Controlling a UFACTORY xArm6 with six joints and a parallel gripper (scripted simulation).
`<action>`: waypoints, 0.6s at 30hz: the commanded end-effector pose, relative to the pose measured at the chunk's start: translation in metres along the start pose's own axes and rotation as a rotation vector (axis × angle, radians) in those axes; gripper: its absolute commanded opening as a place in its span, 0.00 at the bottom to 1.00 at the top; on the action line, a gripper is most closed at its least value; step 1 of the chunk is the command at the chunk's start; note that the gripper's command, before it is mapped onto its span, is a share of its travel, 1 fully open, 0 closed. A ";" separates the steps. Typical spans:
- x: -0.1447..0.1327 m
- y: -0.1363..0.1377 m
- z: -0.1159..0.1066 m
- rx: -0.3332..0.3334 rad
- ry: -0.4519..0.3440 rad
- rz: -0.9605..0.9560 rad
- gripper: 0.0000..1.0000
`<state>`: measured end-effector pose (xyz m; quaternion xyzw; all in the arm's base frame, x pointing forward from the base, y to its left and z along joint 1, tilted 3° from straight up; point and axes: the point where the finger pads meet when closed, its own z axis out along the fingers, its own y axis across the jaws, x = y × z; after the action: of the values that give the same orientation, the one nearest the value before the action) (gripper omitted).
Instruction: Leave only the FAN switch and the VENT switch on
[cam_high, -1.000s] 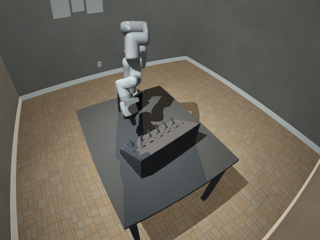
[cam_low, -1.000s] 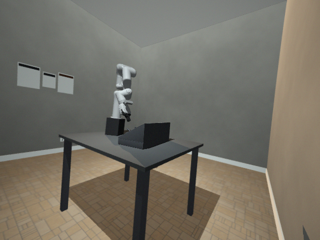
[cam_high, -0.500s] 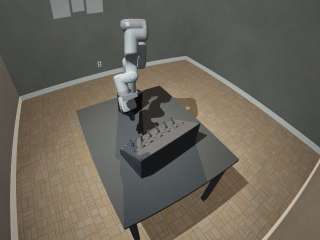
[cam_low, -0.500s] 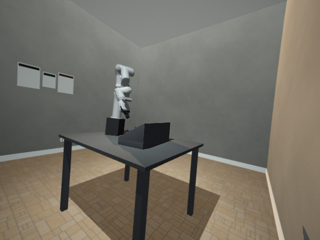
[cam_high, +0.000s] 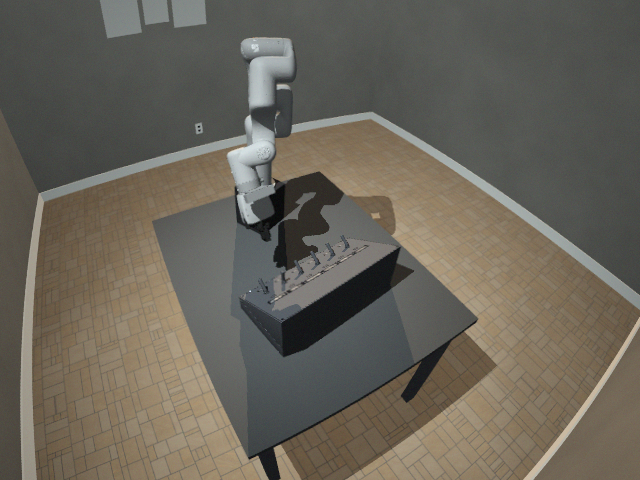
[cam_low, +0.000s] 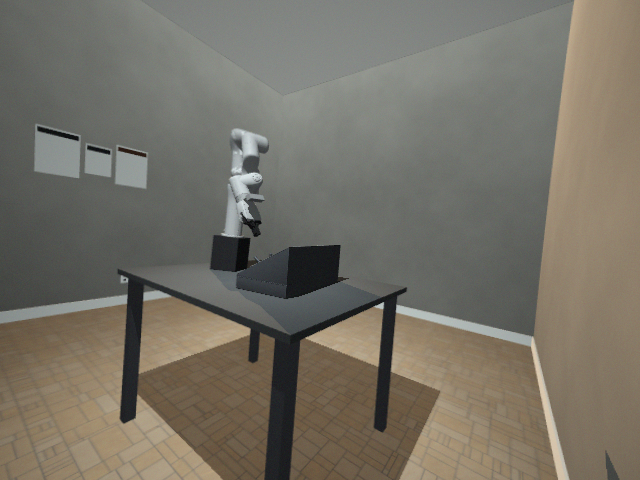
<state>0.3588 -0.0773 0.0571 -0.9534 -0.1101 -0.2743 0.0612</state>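
A dark wedge-shaped console (cam_high: 330,304) (cam_low: 305,268) sits in the middle of the black table (cam_high: 330,382) (cam_low: 289,320). Its sloped face carries a row of several small toggle levers (cam_high: 312,259) above a strip of labels too small to read. I cannot tell which levers are on. My gripper (cam_high: 264,233) (cam_low: 255,228) is shut and empty. It hangs in the air behind the console, close to the arm's base and well above the table, clear of the levers.
The arm's black base block (cam_high: 279,198) (cam_low: 229,252) stands at the table's back edge. The console's tall rear wall faces the exterior view and hides the levers there. Table edges lie close to the console's right end.
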 end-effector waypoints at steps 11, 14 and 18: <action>0.034 -0.008 0.000 0.021 0.142 0.367 0.00; 0.038 -0.009 0.000 0.025 0.158 0.408 0.00; 0.058 -0.011 -0.002 0.048 0.235 0.595 0.00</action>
<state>0.3893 -0.0613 0.0793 -0.9285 0.0980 -0.3274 0.1452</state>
